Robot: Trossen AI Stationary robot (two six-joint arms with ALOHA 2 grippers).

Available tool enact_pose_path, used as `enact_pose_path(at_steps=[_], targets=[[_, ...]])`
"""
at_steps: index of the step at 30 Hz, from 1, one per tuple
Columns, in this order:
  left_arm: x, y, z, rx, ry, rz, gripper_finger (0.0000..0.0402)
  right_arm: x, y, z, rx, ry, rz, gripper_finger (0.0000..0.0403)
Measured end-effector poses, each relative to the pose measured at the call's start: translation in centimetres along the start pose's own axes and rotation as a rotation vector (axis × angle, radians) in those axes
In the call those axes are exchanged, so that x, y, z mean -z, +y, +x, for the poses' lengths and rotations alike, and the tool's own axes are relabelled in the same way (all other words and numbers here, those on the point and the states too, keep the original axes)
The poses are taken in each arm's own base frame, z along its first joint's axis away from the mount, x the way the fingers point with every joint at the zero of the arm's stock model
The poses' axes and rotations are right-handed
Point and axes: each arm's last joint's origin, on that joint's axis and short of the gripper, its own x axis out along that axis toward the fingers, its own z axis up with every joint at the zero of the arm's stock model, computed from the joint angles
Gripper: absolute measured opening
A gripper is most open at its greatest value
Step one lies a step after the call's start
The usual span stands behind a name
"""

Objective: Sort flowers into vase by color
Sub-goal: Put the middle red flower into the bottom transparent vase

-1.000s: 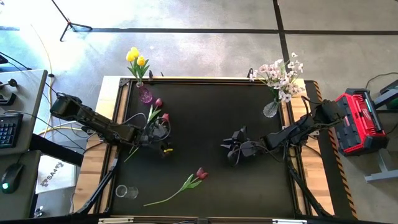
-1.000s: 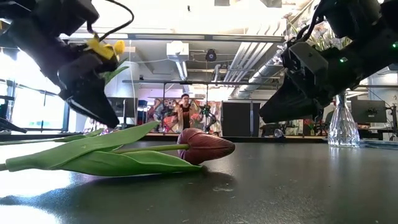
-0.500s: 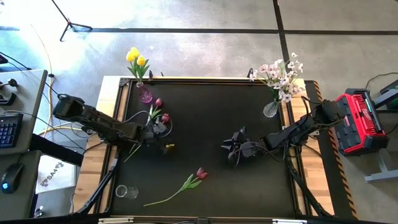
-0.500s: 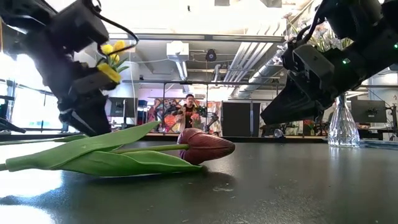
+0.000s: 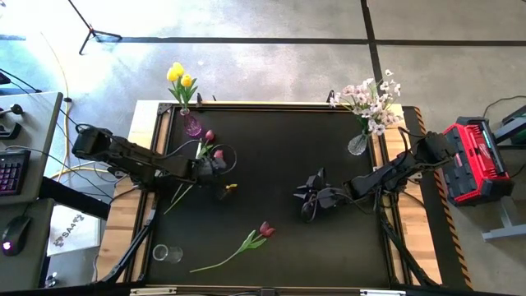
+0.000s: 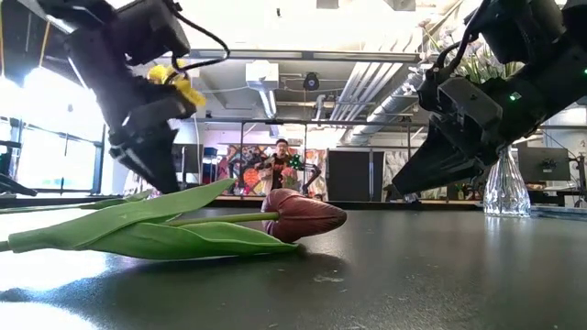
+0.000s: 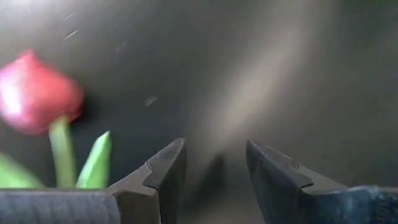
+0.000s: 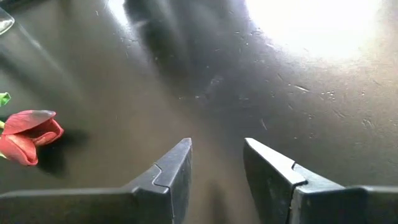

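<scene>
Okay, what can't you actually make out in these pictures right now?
- High view: the left tool sits over two dark red tulips; its body hides where their stems cross.
- High view: the small yellow thing on the left gripper is too small to identify.
- Left wrist view: the red tulip is blurred, its stem cut off by the tool body.
- Low view: the lying tulip fills the foreground; the clear glass doesn't show.

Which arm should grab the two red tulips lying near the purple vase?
Probably the left. Its open gripper sits right beside those red tulips, one showing in its wrist view; the right gripper waits mid-table, farther off.
</scene>
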Motion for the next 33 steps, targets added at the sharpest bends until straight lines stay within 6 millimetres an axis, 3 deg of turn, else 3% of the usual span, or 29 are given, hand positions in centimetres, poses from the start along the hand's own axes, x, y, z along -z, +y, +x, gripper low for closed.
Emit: enact_pose_path(at_steps=[4,11,20,33], targets=[[0.6,1.2,-0.1,-0.104,0.098,0.030,0.0156,0.0,0.0,0.0,-0.003,0.003,-0.002,0.0133],[1.3,3.1,0.7,-0.139,0.208,-0.049,0.0156,0.0,0.0,0.0,0.012,-0.006,-0.013,0.0133],[0.0,2.1,-0.3,-0.107,0.216,-0.043,0.0156,0.1,-0.1,0.0,0.012,0.010,-0.023,0.0133],[1.5,3.2,-1.4,-0.265,0.382,-0.027,0.0156,0.1,-0.2,0.0,0.026,0.008,-0.014,0.0133]])
